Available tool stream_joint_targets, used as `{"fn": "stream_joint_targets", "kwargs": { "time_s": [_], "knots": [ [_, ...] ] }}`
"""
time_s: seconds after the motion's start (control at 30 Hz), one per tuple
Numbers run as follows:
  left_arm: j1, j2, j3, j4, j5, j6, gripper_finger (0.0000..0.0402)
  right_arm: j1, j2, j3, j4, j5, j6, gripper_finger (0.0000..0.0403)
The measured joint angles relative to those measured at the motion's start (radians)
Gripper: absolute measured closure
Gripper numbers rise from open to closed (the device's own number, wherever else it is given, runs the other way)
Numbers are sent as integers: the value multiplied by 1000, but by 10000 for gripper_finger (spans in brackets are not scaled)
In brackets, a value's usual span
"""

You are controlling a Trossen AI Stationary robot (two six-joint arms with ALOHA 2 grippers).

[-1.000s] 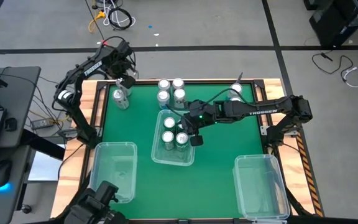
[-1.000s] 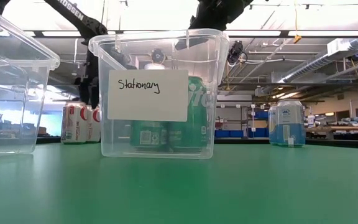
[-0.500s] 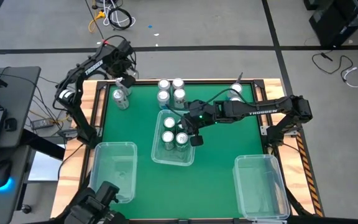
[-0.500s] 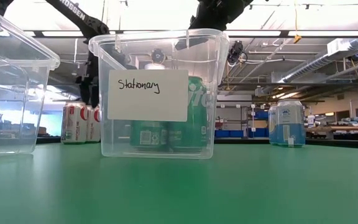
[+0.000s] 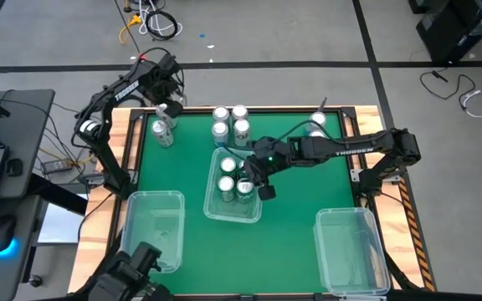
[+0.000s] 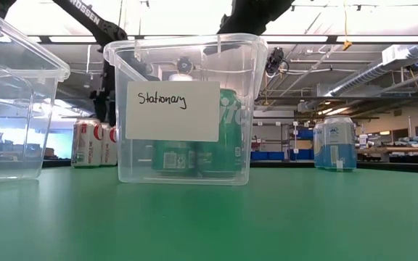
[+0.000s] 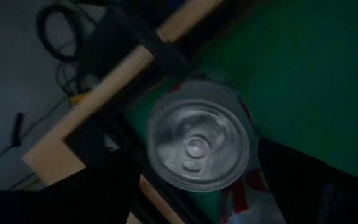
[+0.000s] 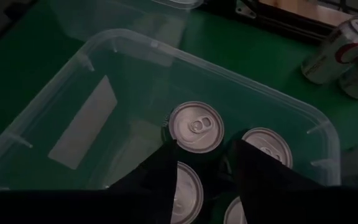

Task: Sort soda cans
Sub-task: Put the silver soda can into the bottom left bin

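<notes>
- Right pincer (image 8: pixel 204 163) hangs above the middle bin (image 5: pixel 210 209), its fingers part-open over a green can (image 8: pixel 196 127) that stands upright on the bin floor among three others. Fingers appear parted less than a can's width, with nothing grasped.
- Left pincer (image 5: pixel 168 113) sits over a red-and-white can (image 5: pixel 162 132) at the far-left tabletop (image 5: pixel 299 196) edge, fingers spread wide around the can top (image 7: pixel 197 144); nothing grasped yet.
- Judgement: the right should lift straight up, clear of the can tops and the bin wall. The left should centre on the can, descend below the rim, then clench.
- Remaining cans: a cluster (image 5: pixel 230 121) at the far edge, a blue can (image 6: pixel 334 143) at the far right; side bins (image 5: pixel 153 226) show nothing inside.
- Against the earlier frames: the right pincer has shifted slightly and opened a little; the left has widened; cans and bins unmoved.
</notes>
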Motion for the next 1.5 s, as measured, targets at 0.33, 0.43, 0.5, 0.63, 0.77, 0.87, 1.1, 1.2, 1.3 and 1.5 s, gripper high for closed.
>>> {"fn": "stream_joint_targets", "kwargs": {
  "time_s": [0.33, 0.43, 0.5, 0.63, 0.77, 0.87, 1.1, 1.2, 1.3, 1.5],
  "knots": [
    [-5, 66, 4, -2, -33, 26, 74, 15, 0, 0, -11, 0, 0, 233],
    [-8, 68, 11, -6, -39, 29, 81, 15, 0, 0, -12, 0, 0, 233],
    [-7, 68, 14, -6, -39, 32, 89, 15, 0, 0, -15, 0, 0, 233],
    [-12, 68, 15, -6, -39, 46, 119, 15, 0, 0, -30, 39, 0, 234],
    [-20, 76, 47, -34, -39, 59, 127, 15, -1, 0, -33, 124, 8, 245],
    [-35, 83, 107, -58, -24, 62, 127, 14, -15, 0, -37, 156, 7, 262],
    [-101, 76, 290, -123, -6, 43, 127, -19, -73, 0, -53, 157, 7, 308],
    [-148, 76, 364, -155, 11, 43, 127, -53, -86, 1, -54, 69, -14, 330],
    [-195, 76, 422, -206, 14, 40, 127, -89, -85, 1, -49, -81, -26, 356],
    [-283, 74, 510, -268, 6, 40, 127, -119, -98, -69, 129, -183, -27, 399]
  ]
}}
